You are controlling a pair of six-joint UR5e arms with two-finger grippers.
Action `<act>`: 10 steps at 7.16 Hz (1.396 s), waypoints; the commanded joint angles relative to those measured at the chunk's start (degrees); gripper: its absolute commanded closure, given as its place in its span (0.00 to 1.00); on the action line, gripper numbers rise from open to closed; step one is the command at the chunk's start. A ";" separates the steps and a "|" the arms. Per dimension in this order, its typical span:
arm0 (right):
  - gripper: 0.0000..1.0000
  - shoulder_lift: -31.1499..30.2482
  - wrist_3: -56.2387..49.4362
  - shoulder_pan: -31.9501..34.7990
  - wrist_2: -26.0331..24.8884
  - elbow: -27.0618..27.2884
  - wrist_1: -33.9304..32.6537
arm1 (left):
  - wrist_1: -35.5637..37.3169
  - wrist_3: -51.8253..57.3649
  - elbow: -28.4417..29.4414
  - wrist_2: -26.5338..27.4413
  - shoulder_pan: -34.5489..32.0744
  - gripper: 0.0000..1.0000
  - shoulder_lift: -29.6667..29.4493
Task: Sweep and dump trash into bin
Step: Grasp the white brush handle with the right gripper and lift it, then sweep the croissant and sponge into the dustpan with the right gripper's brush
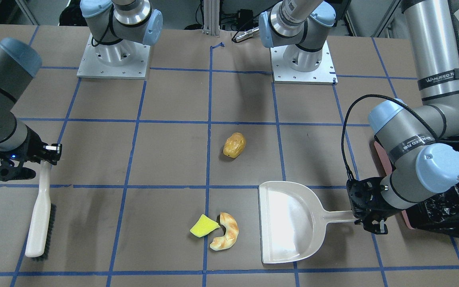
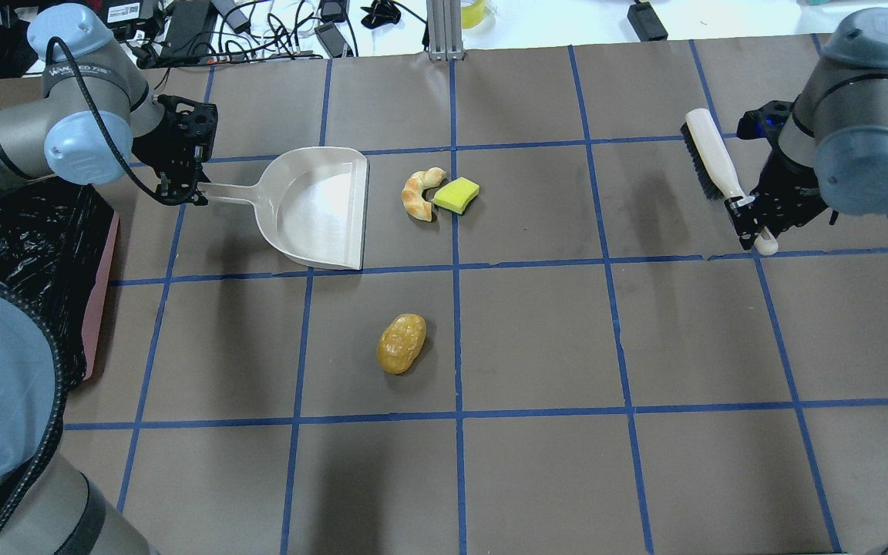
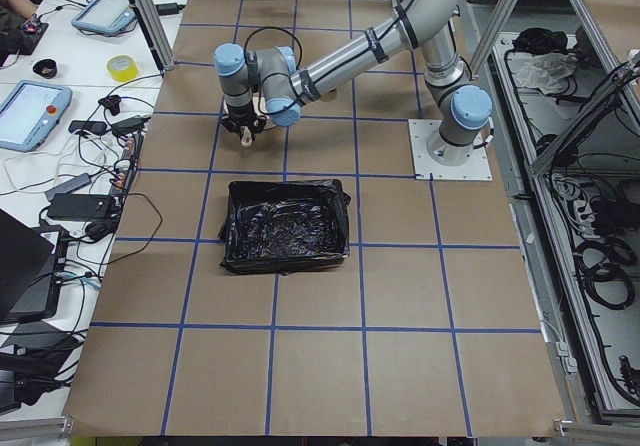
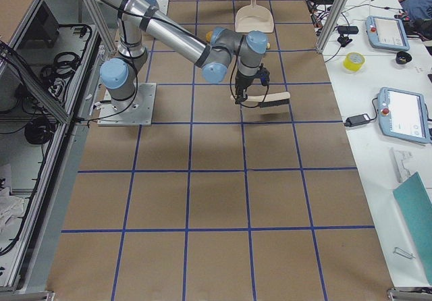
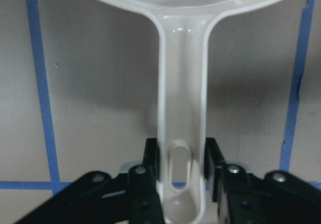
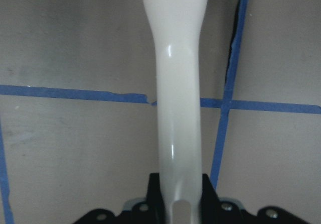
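Pinched dustpan (image 2: pixel 321 212) handle in left gripper (image 2: pixel 196 185), mouth toward yellow wedge (image 2: pixel 456 195) and croissant piece (image 2: pixel 419 194) just beside; clamped brush (image 2: pixel 710 162) in right gripper (image 2: pixel 748 212), well apart over the counter.

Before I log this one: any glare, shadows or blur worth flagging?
Front-facing view: glare washes out the dustpan floor. Overhead view: soft arm shadows on the table, potato-like lump sharp. Left wrist view: handle slightly soft near the left claw.
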 commanded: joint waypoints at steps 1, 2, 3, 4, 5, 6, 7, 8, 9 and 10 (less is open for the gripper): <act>1.00 -0.42 11.73 11.22 -3.06 -1.92 2.75 | -0.07 -0.21 -0.35 0.17 -0.03 0.92 0.08; 1.00 0.97 17.89 16.68 -4.22 -2.28 3.45 | -0.07 -0.90 -0.35 0.43 -0.12 0.93 -0.01; 1.00 2.99 24.74 21.26 -4.23 -2.37 3.29 | -0.07 -1.00 -0.44 0.70 -0.29 0.93 -0.01; 1.00 5.62 31.94 26.17 -3.71 -3.76 3.02 | -0.07 -1.00 -0.53 0.79 -0.38 0.93 -0.01; 1.00 8.52 39.50 30.75 -0.57 -7.26 3.02 | -0.33 -1.26 -0.70 0.96 -0.56 0.93 -0.01; 1.00 11.76 43.05 33.49 5.38 -11.38 3.37 | -0.24 -1.26 -1.05 0.96 -0.56 0.93 0.08; 1.00 15.28 43.96 36.22 6.92 -14.03 3.37 | -0.16 -1.35 -1.06 0.96 -0.65 0.93 -0.18; 1.00 17.57 45.27 38.68 7.28 -15.28 3.11 | -0.16 -1.35 -1.06 0.96 -0.56 0.93 -0.27; 1.00 20.12 44.68 40.62 8.07 -18.07 3.20 | -0.16 -1.35 -1.06 0.96 -0.56 0.93 -0.01; 1.00 22.76 44.41 43.25 13.21 -23.50 4.24 | -0.16 -1.35 -1.06 0.88 -0.56 0.93 -0.01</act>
